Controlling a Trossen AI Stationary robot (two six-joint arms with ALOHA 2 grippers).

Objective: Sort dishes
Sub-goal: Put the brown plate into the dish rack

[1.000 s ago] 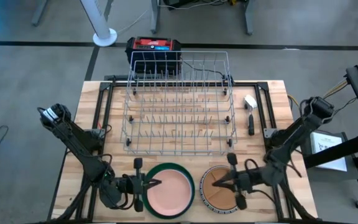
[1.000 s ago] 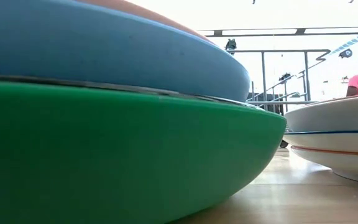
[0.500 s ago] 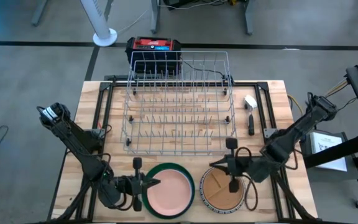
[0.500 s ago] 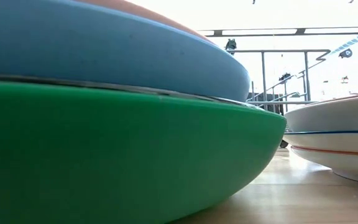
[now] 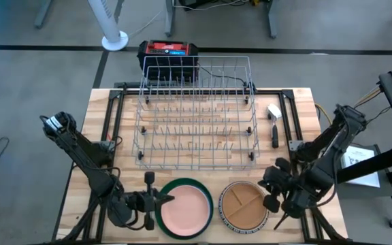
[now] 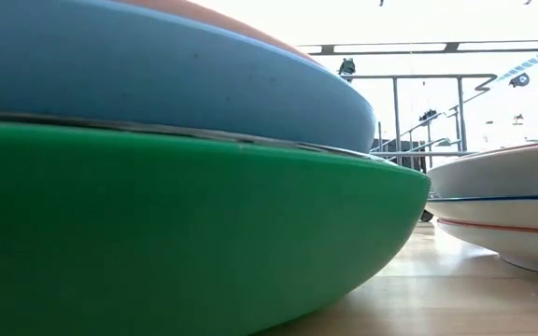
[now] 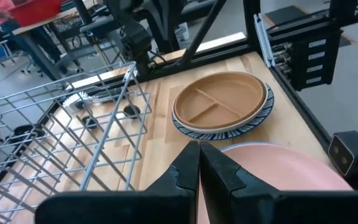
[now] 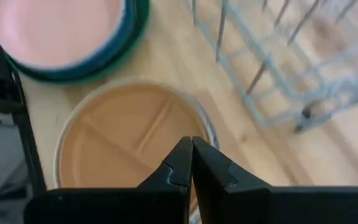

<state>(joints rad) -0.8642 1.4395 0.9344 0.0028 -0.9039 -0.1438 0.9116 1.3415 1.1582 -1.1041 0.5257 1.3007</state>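
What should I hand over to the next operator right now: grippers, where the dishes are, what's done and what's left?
Left gripper: shut, empty, at the left edge of the green stack.
Right gripper: shut, empty, at the right edge of the tan stack.
Dishes: two stacks at the table's front edge. Left stack is a pink plate on a blue one, in a large green bowl. Right stack is a tan divided plate on a blue-white striped dish.
Wire rack: behind the stacks, no dishes in it.
Done: nothing sorted yet.
Left: all dishes to be moved.
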